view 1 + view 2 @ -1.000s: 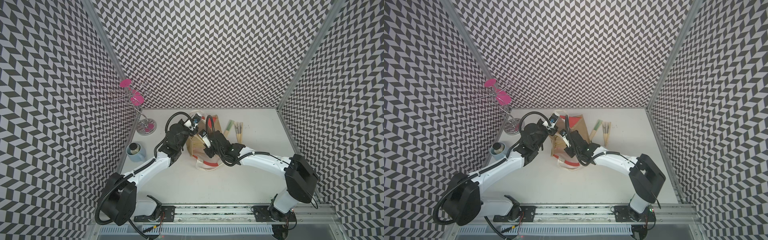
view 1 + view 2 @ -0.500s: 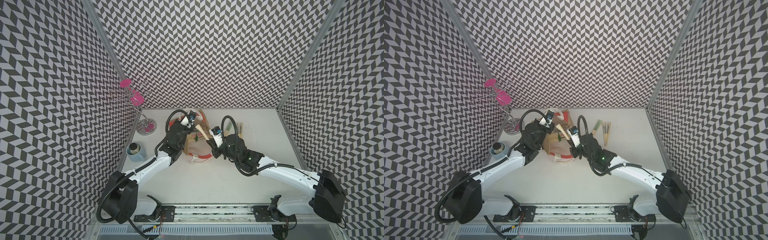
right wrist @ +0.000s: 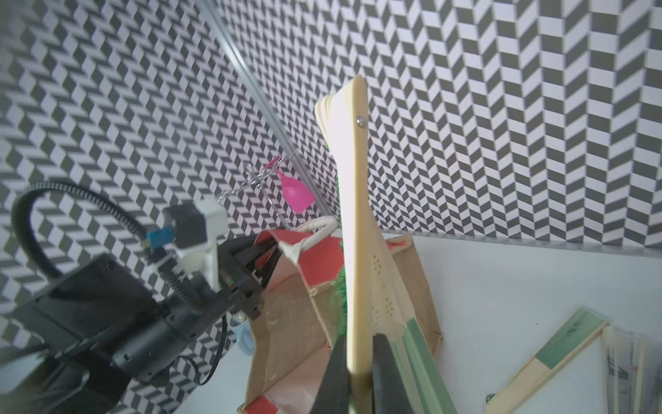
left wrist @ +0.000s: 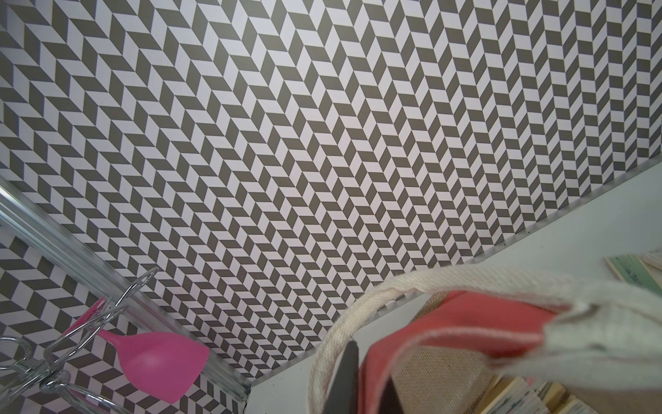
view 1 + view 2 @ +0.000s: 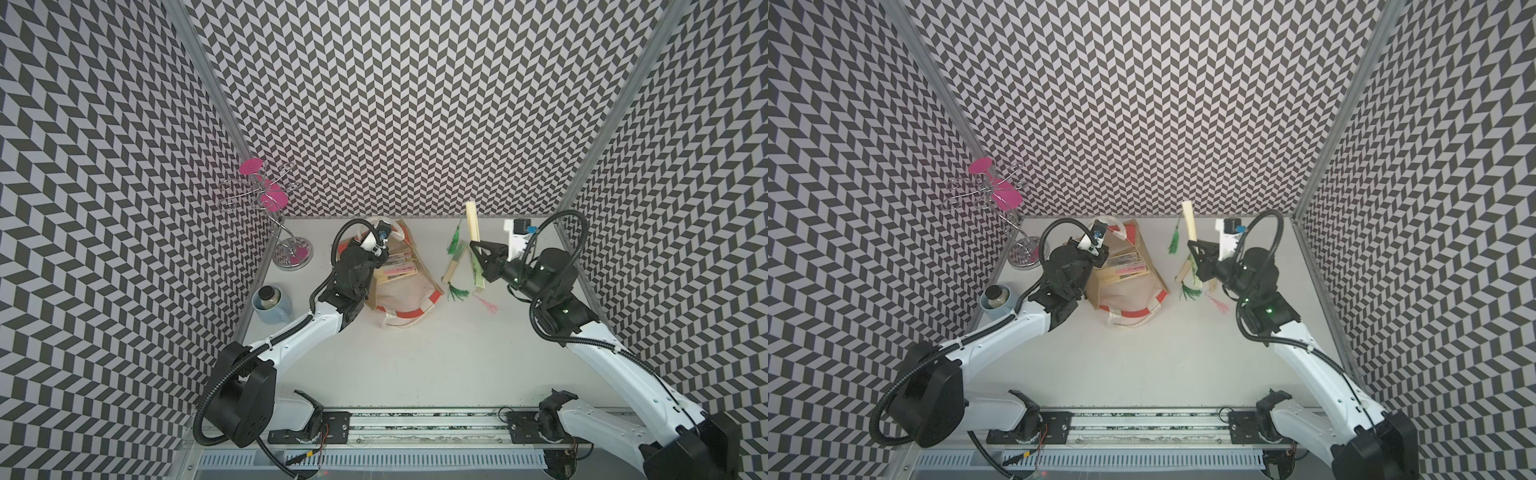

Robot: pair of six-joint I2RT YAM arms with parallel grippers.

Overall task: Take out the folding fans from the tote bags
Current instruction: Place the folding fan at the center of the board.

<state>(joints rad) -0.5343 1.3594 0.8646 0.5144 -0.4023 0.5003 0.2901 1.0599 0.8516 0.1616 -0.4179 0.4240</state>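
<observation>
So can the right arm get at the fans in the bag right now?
Probably not yet: the right gripper is shut on a fan, away from the tote bag. The left gripper holds the bag's mouth open, so the fans inside look reachable once it's freed.

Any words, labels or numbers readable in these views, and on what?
None readable.
Table fan: dark marks on green paper, too blurred.
Fans in bag: print too small.
Held fan: none showing.
</observation>
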